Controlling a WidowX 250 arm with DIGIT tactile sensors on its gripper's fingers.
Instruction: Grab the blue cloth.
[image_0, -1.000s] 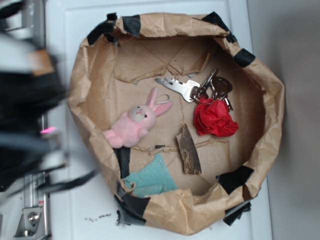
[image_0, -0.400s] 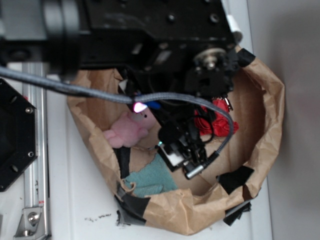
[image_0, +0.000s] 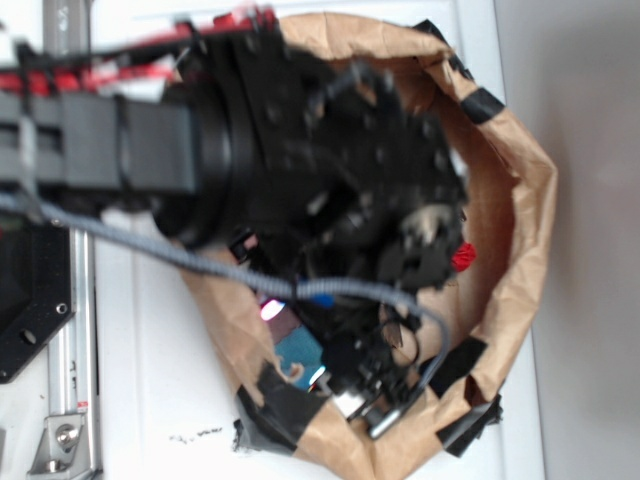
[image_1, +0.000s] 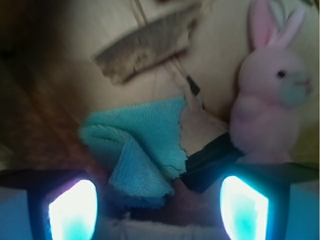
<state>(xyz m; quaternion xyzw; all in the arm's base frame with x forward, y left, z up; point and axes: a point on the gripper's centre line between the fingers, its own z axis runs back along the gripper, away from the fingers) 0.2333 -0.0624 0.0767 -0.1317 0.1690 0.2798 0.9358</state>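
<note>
The blue cloth (image_1: 142, 150) lies folded on the floor of the paper basket (image_0: 525, 230), just beside the pink bunny (image_1: 272, 95) and near the bark strip (image_1: 145, 45). Earlier the arm stood outside the basket; I now have it reaching over, masking most contents. The gripper (image_1: 159, 207) hangs spread above the cloth, fingers (image_1: 72, 210) either side, nothing held; I judge it aligned for descent.
</note>
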